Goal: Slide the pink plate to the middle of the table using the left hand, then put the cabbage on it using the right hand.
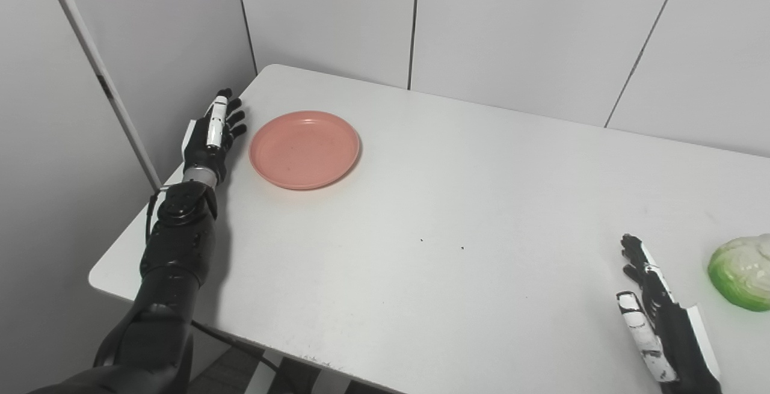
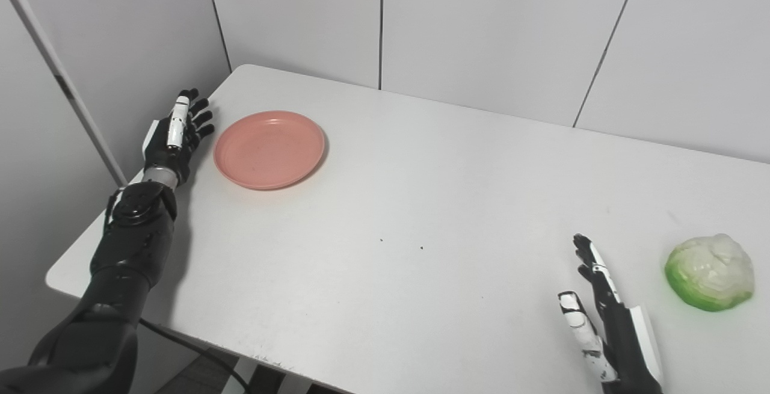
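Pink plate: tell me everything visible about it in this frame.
The pink plate is round, shallow and salmon-coloured with a raised rim, seemingly plastic, and empty. It lies flat near the far left corner of the white table. The left hand, open, is just to its left, apparently not touching it.

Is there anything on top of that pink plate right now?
No, the pink plate is bare. The cabbage sits far off on the table, beside the right hand. What lies under the plate is hidden.

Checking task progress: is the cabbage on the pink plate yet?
No, the cabbage lies on the table, far right of the empty pink plate.
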